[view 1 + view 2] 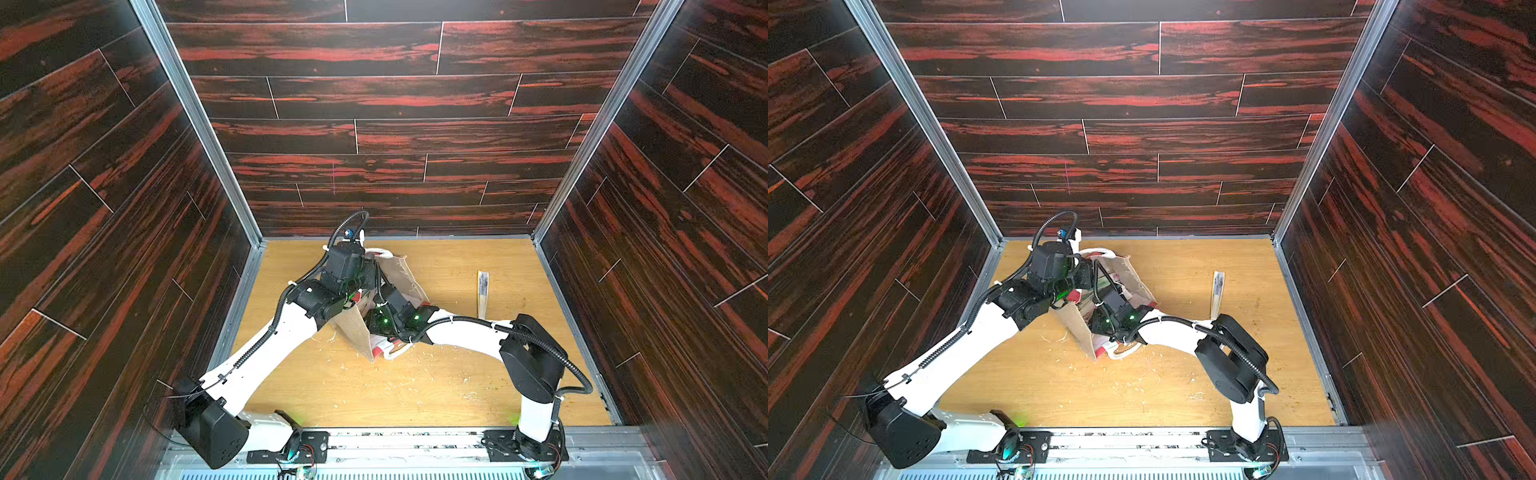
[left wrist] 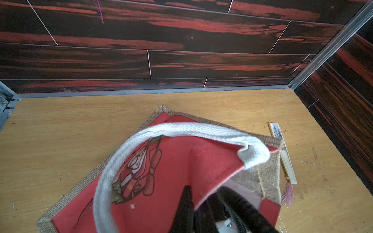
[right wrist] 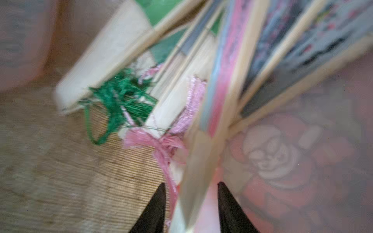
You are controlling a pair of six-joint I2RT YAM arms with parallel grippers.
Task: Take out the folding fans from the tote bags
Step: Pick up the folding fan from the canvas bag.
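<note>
The tote bag (image 1: pixel 401 272) (image 1: pixel 1136 274) lies tipped on the table in both top views, mouth toward the arms. My left gripper (image 2: pixel 194 198) is shut on the edge of its red panel (image 2: pixel 171 171), under the white rope handle (image 2: pixel 181 129). My right gripper (image 3: pixel 191 183) is at the bag's mouth, with its fingers inside. Its jaws stand apart around the pale bamboo end of one folding fan (image 3: pixel 199 171). Several more fans (image 3: pixel 232 70) are piled beyond it, with green (image 3: pixel 121 96) and pink (image 3: pixel 161 145) tassels. One fan (image 1: pixel 483 293) (image 1: pixel 1217 293) (image 2: pixel 282 153) lies on the table right of the bag.
Pale fibre scraps (image 1: pixel 415 374) are scattered over the wooden table (image 1: pixel 457 399) in front of the bag. Dark wood-pattern walls (image 1: pixel 395 124) close in the back and both sides. The bag's other white handle (image 1: pixel 395 353) rests on the table near the right arm.
</note>
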